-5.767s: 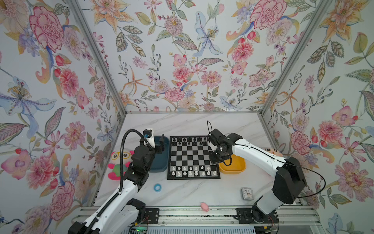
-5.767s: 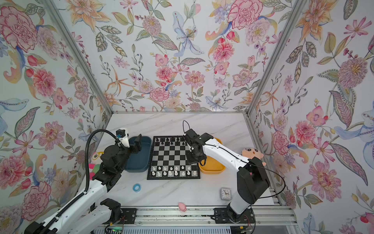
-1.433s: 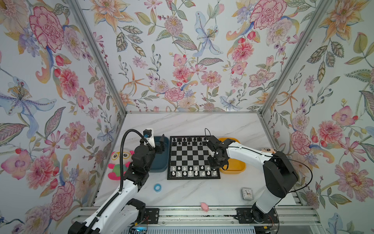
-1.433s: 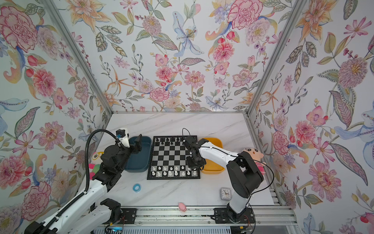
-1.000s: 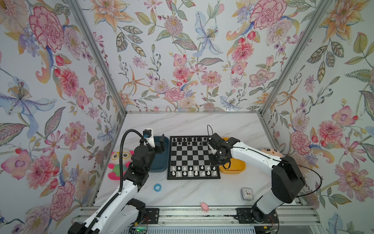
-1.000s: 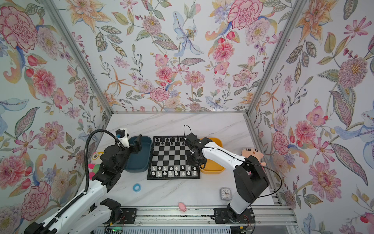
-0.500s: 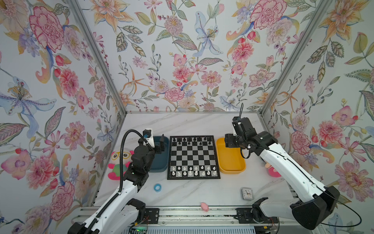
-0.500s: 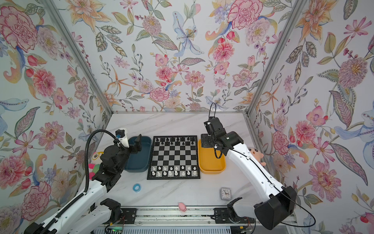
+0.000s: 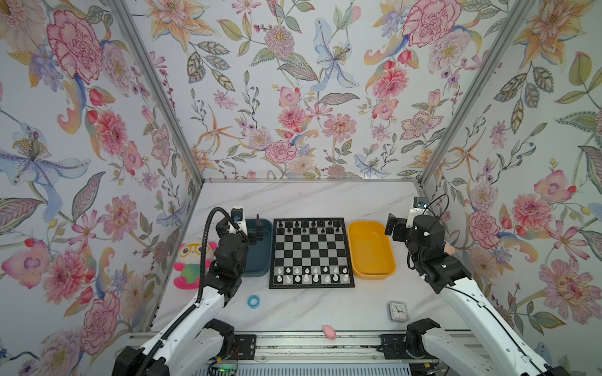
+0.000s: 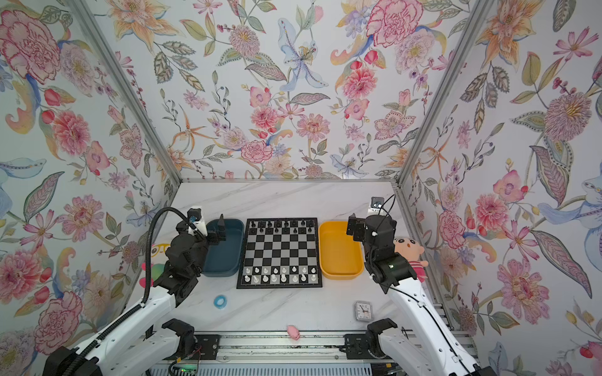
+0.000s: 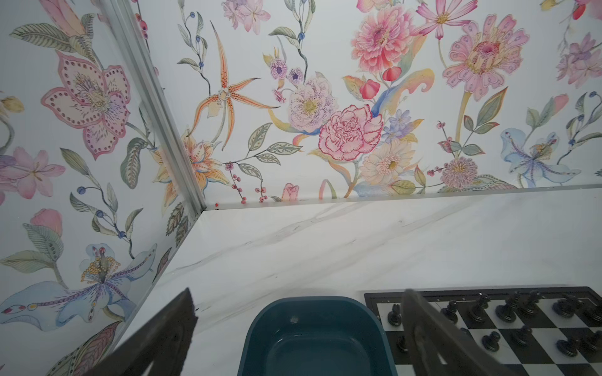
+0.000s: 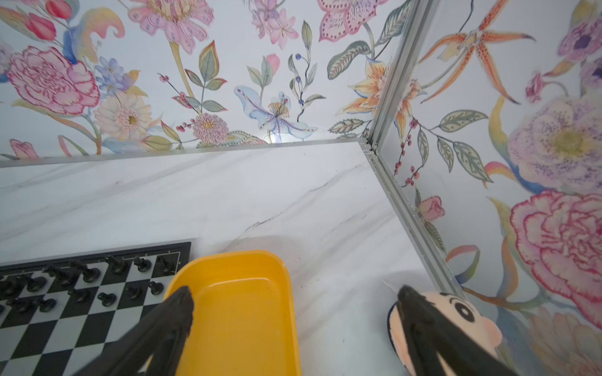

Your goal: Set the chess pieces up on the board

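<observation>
So the left gripper (image 11: pixel 298 294) and right gripper (image 12: pixel 293 289) are spread wide, nothing gripped, and tiny black and white plastic chessmen (image 9: pixel 306 278) are lined up on the square black-and-silver board (image 9: pixel 311 252).

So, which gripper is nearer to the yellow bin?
Right. The right gripper hangs open above the far right side of the yellow bin. The left gripper is across the board, above the far end of the teal bin.
</observation>
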